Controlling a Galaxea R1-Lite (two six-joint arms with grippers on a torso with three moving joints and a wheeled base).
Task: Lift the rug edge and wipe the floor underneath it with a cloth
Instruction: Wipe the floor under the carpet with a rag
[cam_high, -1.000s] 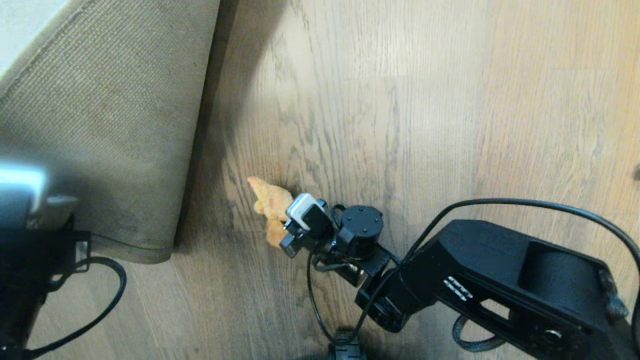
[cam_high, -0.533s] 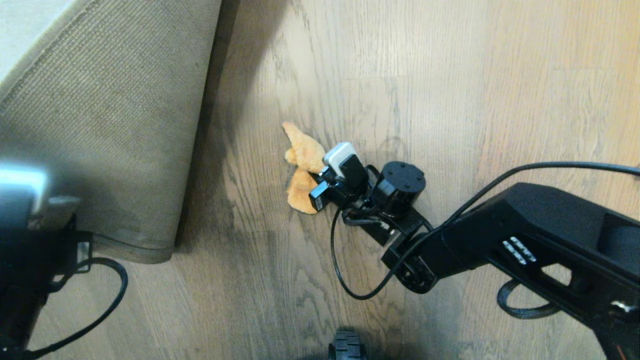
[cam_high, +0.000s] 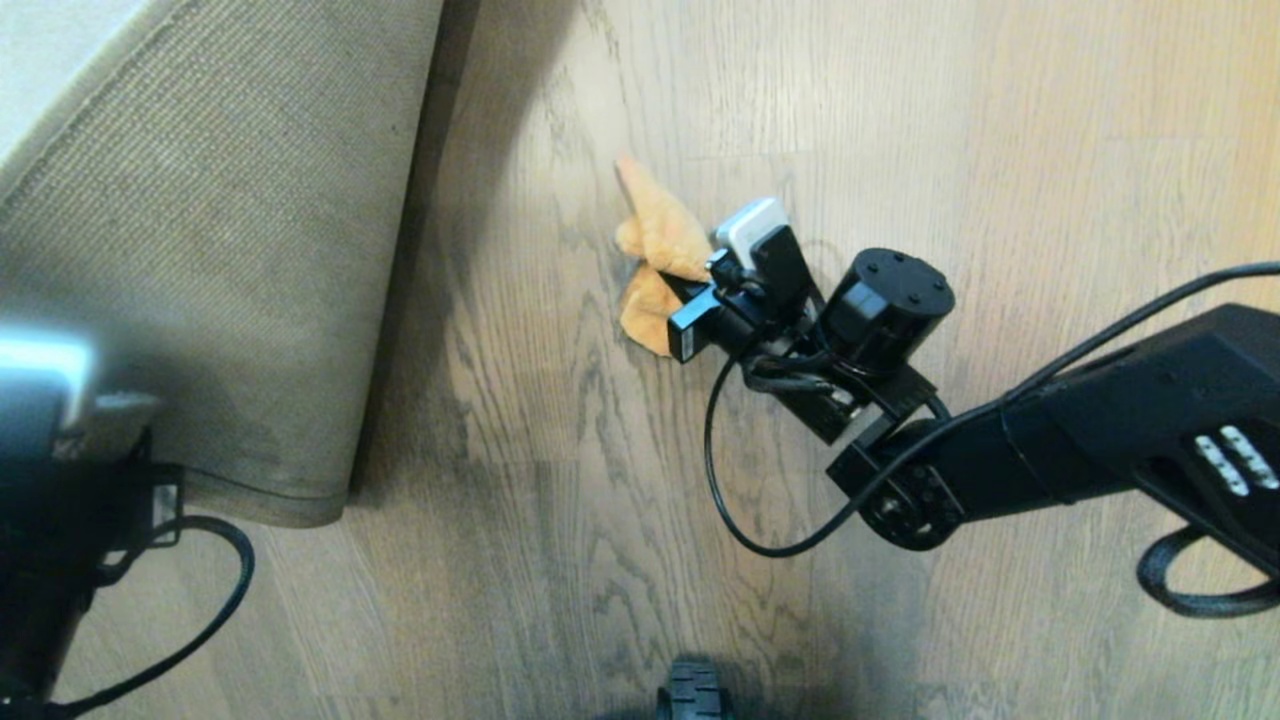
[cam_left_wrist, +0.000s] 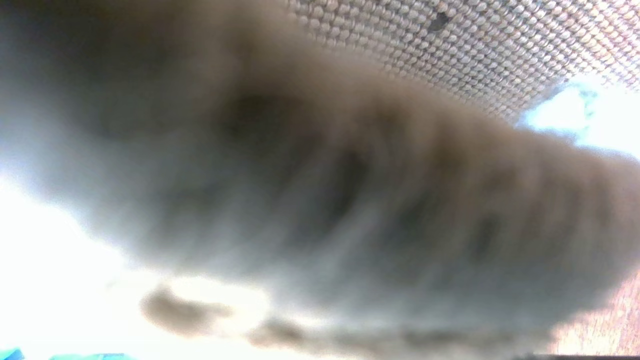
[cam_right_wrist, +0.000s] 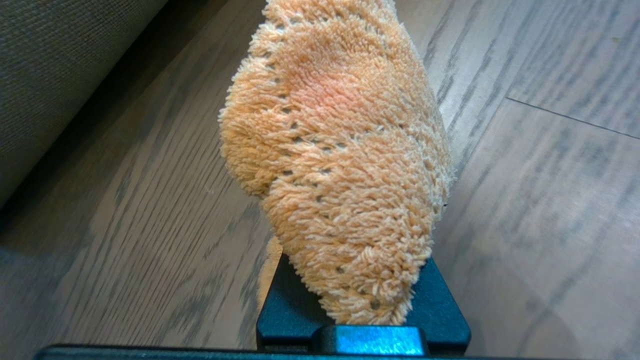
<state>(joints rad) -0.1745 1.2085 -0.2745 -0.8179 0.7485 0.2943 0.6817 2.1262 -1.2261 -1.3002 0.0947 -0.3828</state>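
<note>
Cloth (cam_high: 655, 255) is the landmark for everything else: an orange-tan fluffy rag bunched on the floor (cam_high: 1000, 150), pinched at its near end by the right gripper (cam_high: 700, 300), whose fingers are clamped together on it. In the right wrist view the cloth (cam_right_wrist: 335, 165) bulges forward out of the jaws and lies against the grey-brown planks (cam_right_wrist: 550, 225).

Nearer than the cloth, at the lower left of the head view, the left gripper (cam_high: 70, 400) sits at the rug's turned-up corner; whether its fingers are shut on the fabric cannot be told, since the left wrist view shows only blurred pile and mesh backing (cam_left_wrist: 475, 55).

Left of the cloth, and reaching farther away, the rug edge (cam_high: 380, 300) is folded back, tan woven underside up, with a strip of shadowed floor between it and the cloth.

The step in hand looks like wiping the uncovered planks. Doing it well probably means keeping the rag pressed flat, sweeping in overlapping strokes toward the shadowed strip beside the fold, and stopping short of nudging the raised corner.
</note>
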